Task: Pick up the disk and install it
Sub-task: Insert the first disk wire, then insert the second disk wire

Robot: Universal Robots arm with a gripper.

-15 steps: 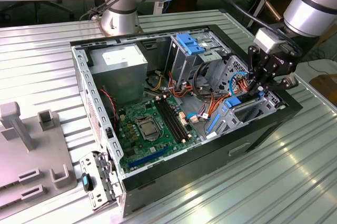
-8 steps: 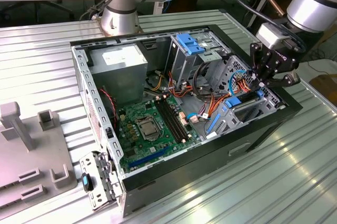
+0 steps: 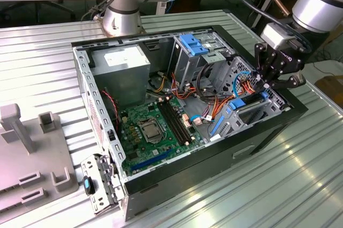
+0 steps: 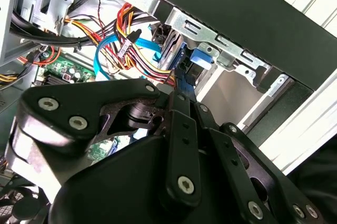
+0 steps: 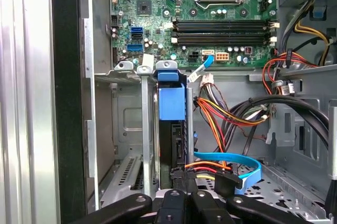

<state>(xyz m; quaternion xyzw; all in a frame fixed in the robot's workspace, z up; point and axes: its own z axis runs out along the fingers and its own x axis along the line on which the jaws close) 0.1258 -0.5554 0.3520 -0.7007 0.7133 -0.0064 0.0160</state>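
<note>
While the open computer case (image 3: 177, 174) lay on its side on the ribbed metal table (image 3: 43, 51), the gripper (image 3: 268, 84) stood at the case's end on the exterior view's right, over the drive cage (image 3: 262, 111) beside the coloured cable bundle (image 3: 244, 86). The disk (image 5: 171, 103), in its blue carrier, stood on edge in the cage slot in the first wrist view, with the gripper's fingers (image 5: 179, 182) drawn together on its end. Further off, the green motherboard (image 3: 158, 126) occupied the case floor and the grey power supply (image 3: 120, 64) sat at the far corner.
</note>
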